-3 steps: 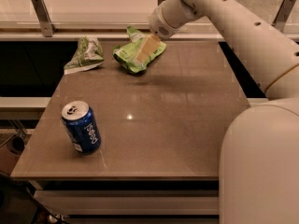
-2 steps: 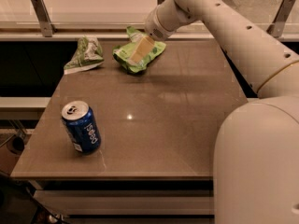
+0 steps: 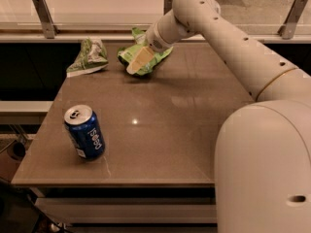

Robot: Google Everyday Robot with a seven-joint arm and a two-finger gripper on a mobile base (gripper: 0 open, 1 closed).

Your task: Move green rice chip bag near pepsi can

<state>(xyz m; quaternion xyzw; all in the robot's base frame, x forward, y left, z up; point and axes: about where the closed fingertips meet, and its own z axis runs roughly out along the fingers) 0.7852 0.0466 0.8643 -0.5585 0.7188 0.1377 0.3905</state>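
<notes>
Green rice chip bag [image 3: 125, 56] beneath end effector [image 3: 137, 63].

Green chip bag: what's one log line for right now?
gripper: at green rice chip bag, far side of table | pepsi can: standing front left, apart

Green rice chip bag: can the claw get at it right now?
Probably yes: the claw is right on the green rice chip bag at the far edge of the table, nothing between them.
</notes>
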